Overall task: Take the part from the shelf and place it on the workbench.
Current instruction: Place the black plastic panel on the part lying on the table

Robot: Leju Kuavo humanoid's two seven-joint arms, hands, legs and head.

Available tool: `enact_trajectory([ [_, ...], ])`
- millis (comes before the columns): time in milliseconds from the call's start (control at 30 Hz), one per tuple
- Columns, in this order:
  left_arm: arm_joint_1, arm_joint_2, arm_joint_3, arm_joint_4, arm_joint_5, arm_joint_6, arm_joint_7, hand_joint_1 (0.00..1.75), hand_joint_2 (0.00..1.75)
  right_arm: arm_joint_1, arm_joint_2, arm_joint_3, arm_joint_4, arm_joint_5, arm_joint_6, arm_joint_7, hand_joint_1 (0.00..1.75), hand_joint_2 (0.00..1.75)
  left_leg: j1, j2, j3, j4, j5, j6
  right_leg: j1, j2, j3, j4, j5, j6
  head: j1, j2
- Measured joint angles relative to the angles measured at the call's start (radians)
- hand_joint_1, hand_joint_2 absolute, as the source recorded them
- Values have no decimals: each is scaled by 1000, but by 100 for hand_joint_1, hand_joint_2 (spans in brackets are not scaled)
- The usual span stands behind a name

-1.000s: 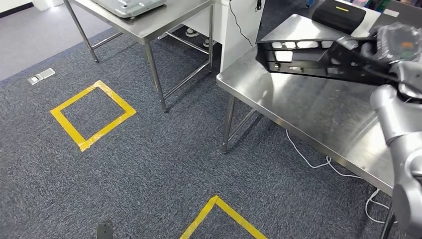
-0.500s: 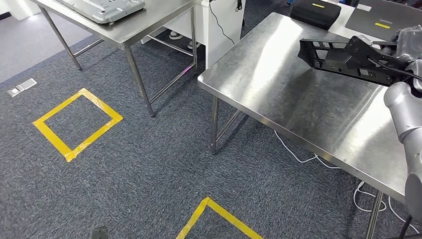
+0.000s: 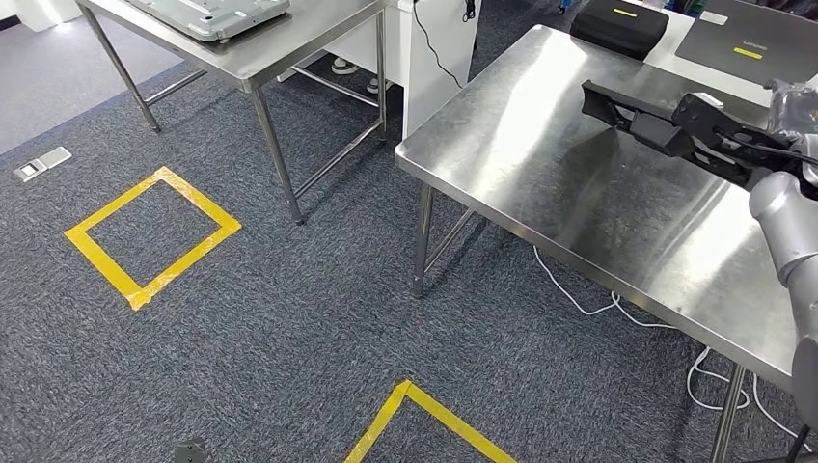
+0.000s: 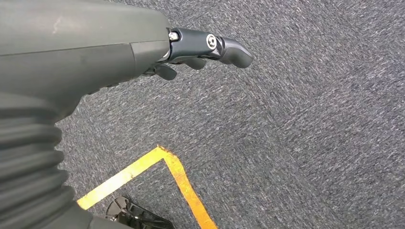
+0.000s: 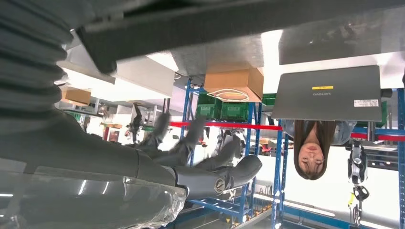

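Part at my open right hand, over the workbench; set-down under way.

My right hand is at the black part's near end, fingers spread open, letting go of it; the part reaches out from the hand, over the steel workbench, and I cannot tell whether it touches the top. My left hand hangs over the carpet holding nothing, fingers loosely curled. Step in hand, as I judge it: placing. The next move calls for making sure the part rests on bare steel, clear of the laptop and black case beyond, then drawing the hand away.
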Motion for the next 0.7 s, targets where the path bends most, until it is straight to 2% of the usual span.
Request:
enact_trajectory([
  [67,0,1,0,0,-9,-10,30,0,0,0,5,0,12,8,34,12,0,0,0,0,0,0,1,1,0,0,0,0,1,1,0,0],
  [200,2,1,-4,0,-29,-25,63,0,0,0,13,0,23,22,90,45,0,175,2,0,0,-1,1,2,2,0,0,0,1,2,0,0],
  [700,3,1,-21,0,-49,-24,87,0,0,0,34,0,37,26,138,70,0,175,4,0,0,-1,1,1,4,0,-1,0,1,1,0,0],
])
